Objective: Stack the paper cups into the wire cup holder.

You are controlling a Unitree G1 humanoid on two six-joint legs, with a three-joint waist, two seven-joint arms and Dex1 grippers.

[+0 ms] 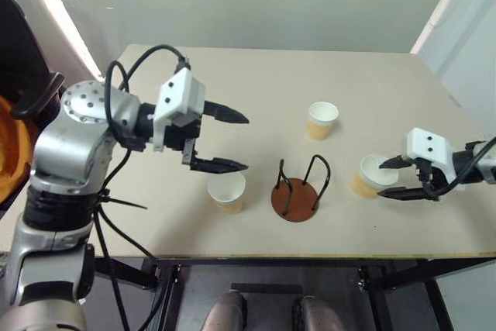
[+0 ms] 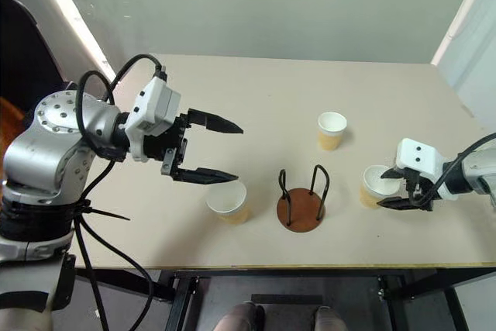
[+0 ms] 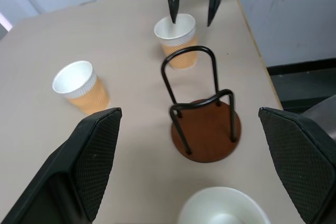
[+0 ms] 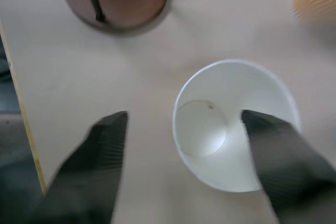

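Near edge: cup (image 1: 227, 191) upright on bench (image 1: 256, 75), just below L pincer (image 1: 225, 139), which hovers wide open, empty, pointing toward holder.
Holder (image 1: 298, 191) mid-bench, empty, wire loops upright.
R cup (image 1: 374, 175) upright beside holder, on R side. R pincer (image 1: 397, 178) half open straddling rim: one finger inside, one outside wall; not clamped yet.
R arm clearly nearer this cup; cup axis vertical, holder lies to its left.
Far cup (image 1: 322, 119) behind holder, untouched.

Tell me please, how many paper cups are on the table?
3. One cup stands left of the wire holder, one cup behind it, and one cup right of it, at the right gripper.
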